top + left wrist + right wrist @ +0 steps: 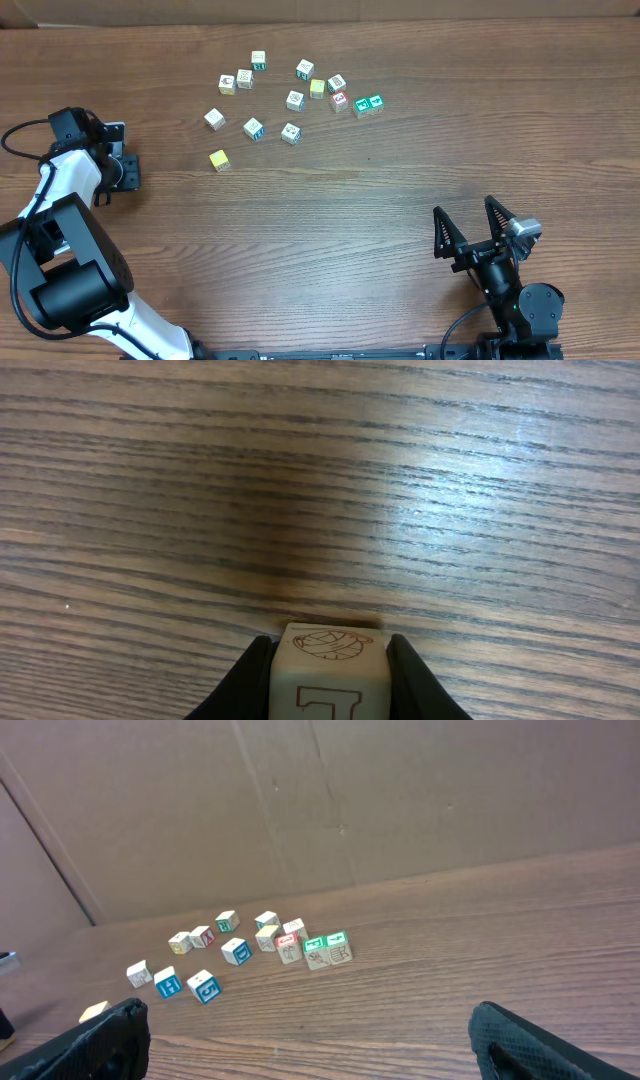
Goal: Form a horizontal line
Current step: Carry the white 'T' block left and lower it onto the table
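Apparent set-down step: left pincer (pixel 328 647) clamps a whitish cube (pixel 328 682), right pincer (pixel 464 208) gapes empty; next, release of the cube right where it is.

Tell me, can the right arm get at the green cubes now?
Probably yes. The right gripper is open and empty, and only bare table lies between it and the green cubes.

Surface (pixel 330 230): brown wood, fine dark grain.
Green cubes (pixel 368 104): two, green tops with white marks.
Red cube (pixel 339 100): pinkish-red top.
Yellow cube (pixel 218 159), nearest left edge: plain yellow.
Cream cube (pixel 326 680) in black left tool (pixel 328 645): ball drawn in brown line.
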{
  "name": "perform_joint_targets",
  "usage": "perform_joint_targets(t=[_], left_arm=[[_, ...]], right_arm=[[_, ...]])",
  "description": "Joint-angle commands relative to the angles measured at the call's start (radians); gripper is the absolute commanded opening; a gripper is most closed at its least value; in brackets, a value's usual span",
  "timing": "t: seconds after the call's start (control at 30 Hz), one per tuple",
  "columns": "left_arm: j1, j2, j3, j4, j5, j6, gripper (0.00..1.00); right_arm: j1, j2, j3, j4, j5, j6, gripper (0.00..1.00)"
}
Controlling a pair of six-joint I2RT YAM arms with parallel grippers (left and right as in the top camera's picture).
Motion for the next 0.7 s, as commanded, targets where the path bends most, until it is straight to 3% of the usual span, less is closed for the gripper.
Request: perform_joint_targets(t=[0.0,0.23,0.4,0.67], left_arm=[[0.006,0.01,-0.007,0.003,0.022,0.012,0.14],[0.004,0.01,-0.007,-0.009,0.022,0.039,0.23],[0.004,0.01,-0.007,-0.016,0.021,0.057,0.35],[0.004,0.008,-0.006,-0.02,0.021,0.056,0.41]], right_arm=[[0.003,-0.004,-0.01,0.006,-0.004,-0.003,1.0],[0.003,-0.004,-0.01,0.006,-0.004,-0.003,1.0],[0.003,-0.004,-0.01,0.006,-0.004,-0.003,1.0],[0.003,-0.004,-0.01,0.006,-0.004,-0.003,1.0]])
